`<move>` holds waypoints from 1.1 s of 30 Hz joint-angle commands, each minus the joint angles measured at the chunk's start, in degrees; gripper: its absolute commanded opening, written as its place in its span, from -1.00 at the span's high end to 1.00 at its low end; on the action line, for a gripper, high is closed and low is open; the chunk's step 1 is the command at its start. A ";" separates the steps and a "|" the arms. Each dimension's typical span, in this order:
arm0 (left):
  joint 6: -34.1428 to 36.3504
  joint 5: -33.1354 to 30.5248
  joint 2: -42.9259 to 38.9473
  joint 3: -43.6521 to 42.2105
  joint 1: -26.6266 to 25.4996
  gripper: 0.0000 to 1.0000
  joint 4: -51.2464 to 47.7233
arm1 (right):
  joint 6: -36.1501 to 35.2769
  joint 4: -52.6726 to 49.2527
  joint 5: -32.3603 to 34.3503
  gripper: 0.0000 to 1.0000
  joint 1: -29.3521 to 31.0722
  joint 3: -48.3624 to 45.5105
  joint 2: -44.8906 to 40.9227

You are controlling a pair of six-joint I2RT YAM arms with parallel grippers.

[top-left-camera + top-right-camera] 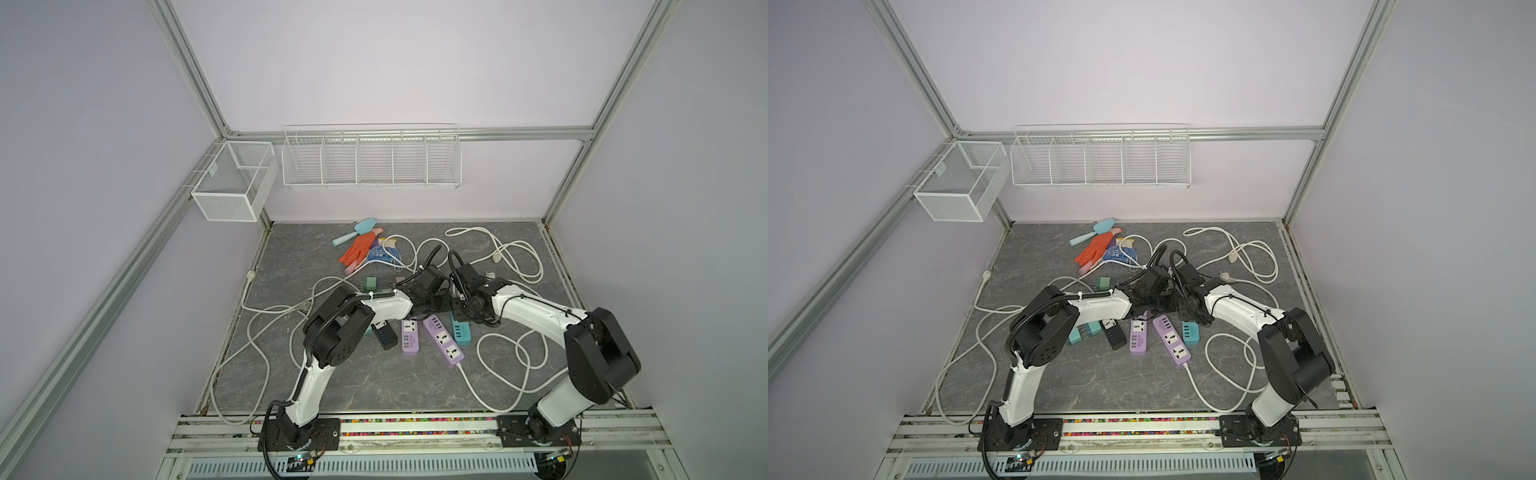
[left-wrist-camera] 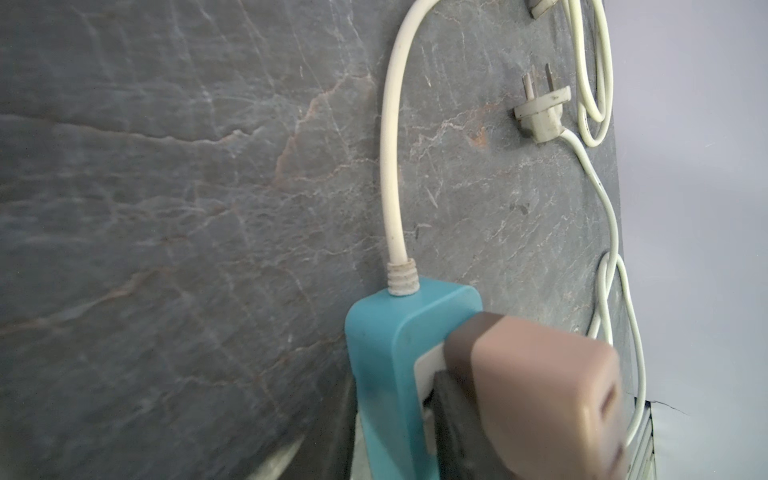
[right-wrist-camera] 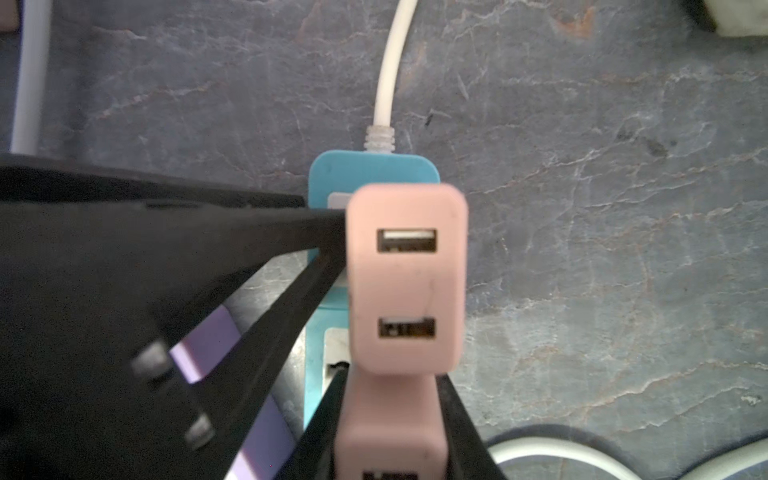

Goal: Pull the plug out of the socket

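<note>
The socket is a teal power strip (image 2: 382, 353) (image 3: 365, 172) lying on the grey table, seen in both top views (image 1: 462, 332) (image 1: 1191, 332). A pink plug (image 3: 405, 278) (image 2: 540, 386) with USB ports sits in the strip's white socket face. My left gripper (image 2: 392, 419) is shut on the strip, one black finger on each side of it. My right gripper (image 3: 390, 415) is shut on the pink plug, and its black fingers (image 3: 461, 436) flank the plug's body. In both top views the two grippers (image 1: 436, 305) (image 1: 459, 305) meet over the strip's far end and hide the plug.
Two purple power strips (image 1: 410, 336) (image 1: 444, 338) and a black one (image 1: 384, 334) lie just left of the teal strip. White cables loop across the table, ending in a loose white plug (image 2: 542, 110). A green adapter (image 1: 370, 284) and an orange glove (image 1: 359, 247) lie farther back. Wire baskets (image 1: 372, 158) hang on the walls.
</note>
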 commanded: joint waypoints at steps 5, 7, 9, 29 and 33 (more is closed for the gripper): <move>0.42 -3.41 2.30 -1.53 -0.42 0.38 -7.86 | -0.22 -2.53 1.21 0.48 -1.74 0.33 -2.29; 0.25 -3.42 2.25 -1.58 -0.39 0.38 -7.62 | -0.42 -2.84 1.44 0.49 -2.09 0.11 -2.87; 0.37 -3.17 2.33 -1.37 -0.46 0.38 -7.59 | -0.10 -2.09 0.06 0.49 -2.06 -0.51 -3.39; 4.15 -4.42 -1.16 9.21 -0.52 0.39 -13.86 | 1.14 -5.19 -6.65 0.48 -7.21 -0.24 -19.14; 4.94 -5.41 -4.01 9.82 -0.52 0.39 -15.37 | 2.45 -3.11 -12.09 0.45 -9.42 -0.57 -20.34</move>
